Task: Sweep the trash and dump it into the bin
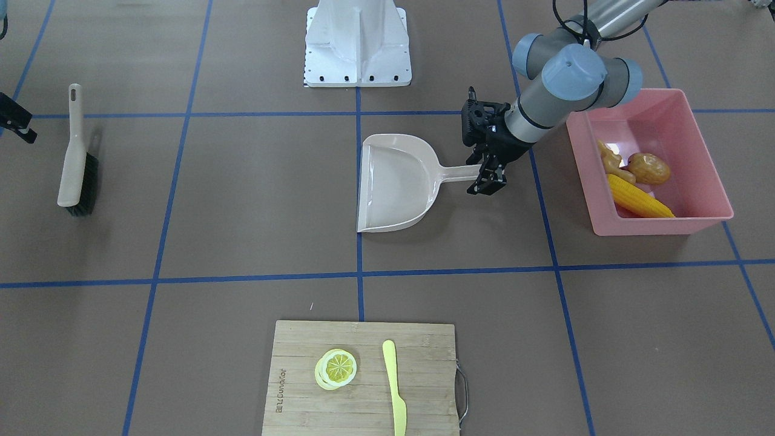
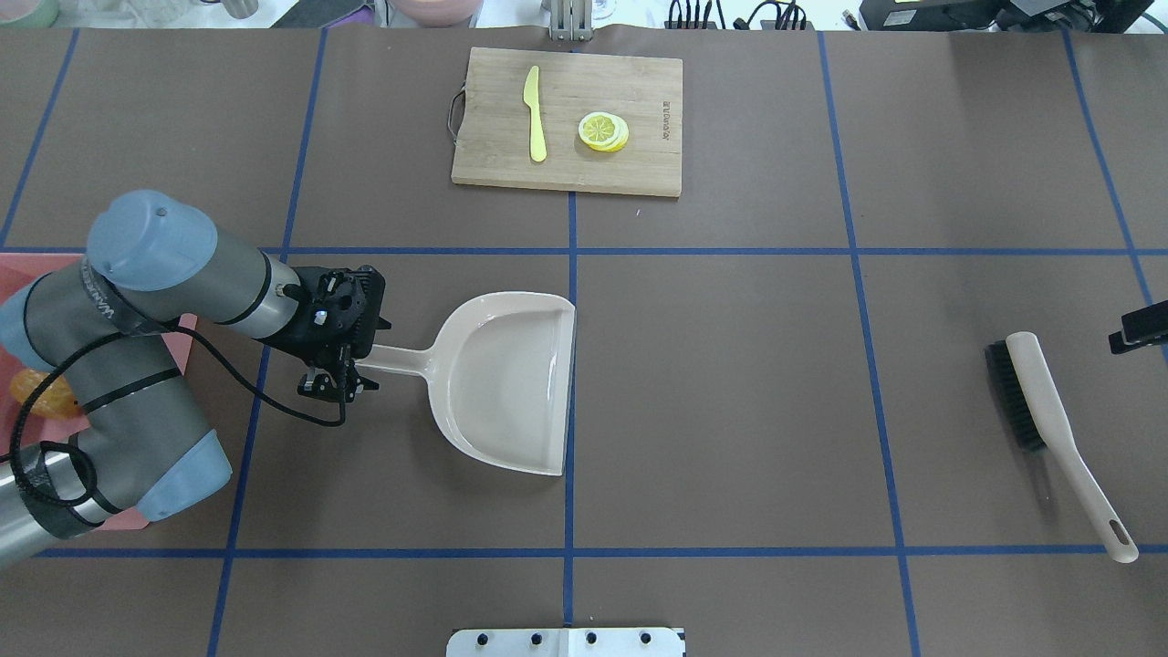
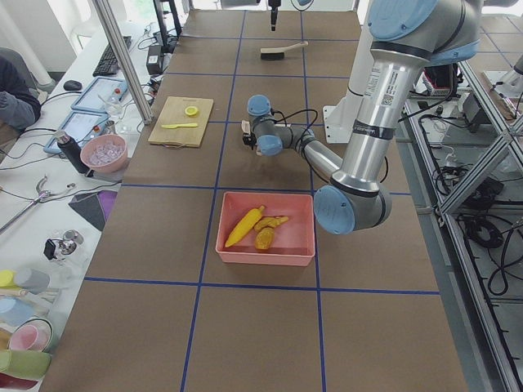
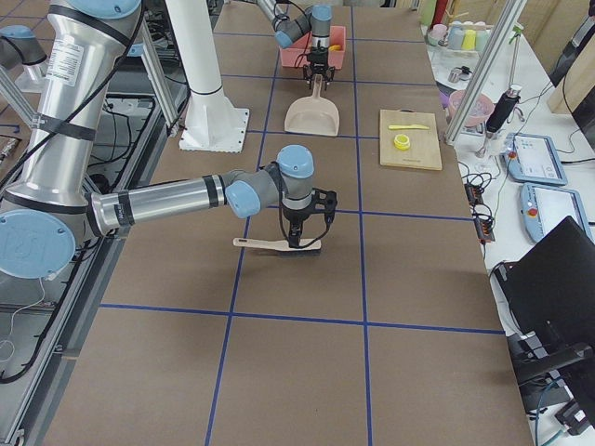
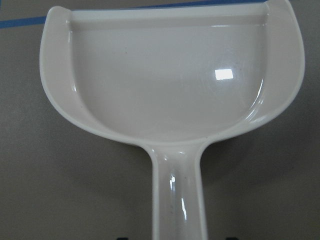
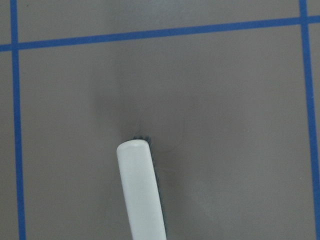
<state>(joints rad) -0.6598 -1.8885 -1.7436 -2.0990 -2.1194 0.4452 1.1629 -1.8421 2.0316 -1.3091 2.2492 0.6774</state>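
The pink bin (image 1: 660, 225) stands by my left arm and holds the yellow corn cob (image 1: 639, 198), the tan ginger root (image 1: 613, 162) and the brown potato (image 1: 649, 168). It also shows in the exterior left view (image 3: 265, 253). The beige dustpan (image 1: 396, 181) lies flat and empty at the table's middle. My left gripper (image 1: 487, 172) is open, its jaws on either side of the dustpan handle's end (image 5: 177, 200) with gaps. My right gripper (image 1: 18, 124) hangs near the brush (image 1: 77, 163), apart from it; it is open.
A wooden cutting board (image 1: 363, 418) at the table's far edge carries a lemon slice (image 1: 336, 368) and a pale yellow plastic knife (image 1: 395, 387). The brush lies on the mat, its bristled end in the right wrist view (image 6: 141, 190). The robot's base (image 1: 357, 45) is at the near edge.
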